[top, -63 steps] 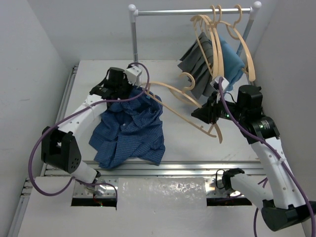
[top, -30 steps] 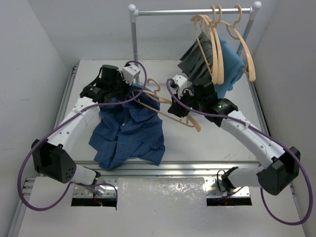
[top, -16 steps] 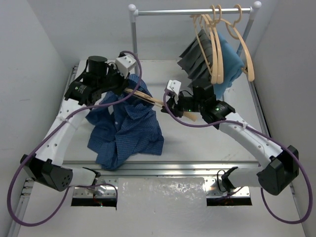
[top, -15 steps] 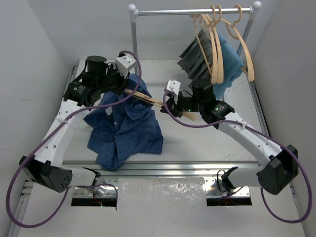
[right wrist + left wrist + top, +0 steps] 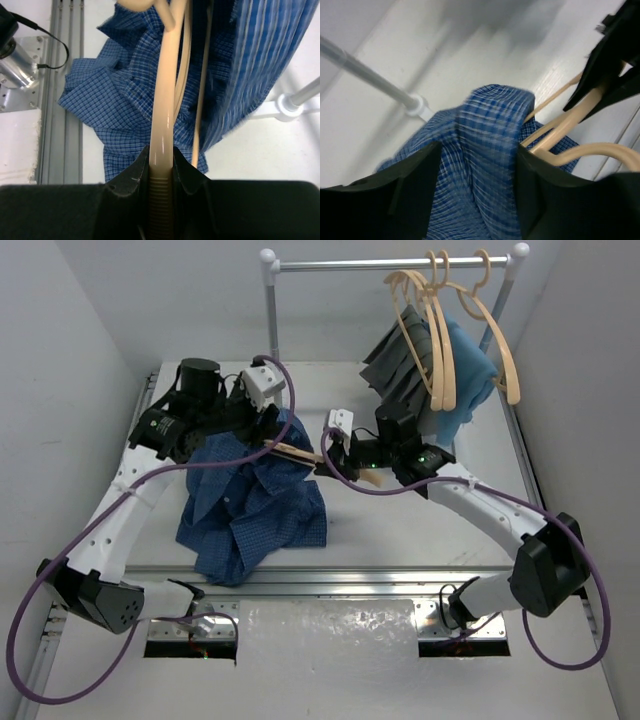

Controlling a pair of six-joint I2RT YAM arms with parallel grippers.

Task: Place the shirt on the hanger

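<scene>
The blue checked shirt (image 5: pixel 255 505) hangs bunched from its raised upper part down to a heap on the table. My left gripper (image 5: pixel 258 420) is at that raised part; in the left wrist view its fingers (image 5: pixel 420 175) stand apart with a fold of the shirt (image 5: pixel 485 150) loose between them. My right gripper (image 5: pixel 328 458) is shut on the ribbed end of the tan wooden hanger (image 5: pixel 295 450). The hanger (image 5: pixel 164 100) reaches from those jaws (image 5: pixel 161 155) into the shirt (image 5: pixel 125 100). The hanger's arms (image 5: pixel 570 120) lie against the fold on its right.
A metal clothes rack (image 5: pixel 272 320) stands at the back. Several more tan hangers (image 5: pixel 440 330) hang on its bar, with a dark grey garment (image 5: pixel 400 360) and a teal cloth (image 5: pixel 470 365). The rack's pole (image 5: pixel 365 72) stands behind the shirt. Side walls are close.
My right arm has carried the hanger leftwards into the shirt. My left arm lifted the shirt's upper part, and its jaws have just parted from shut.
</scene>
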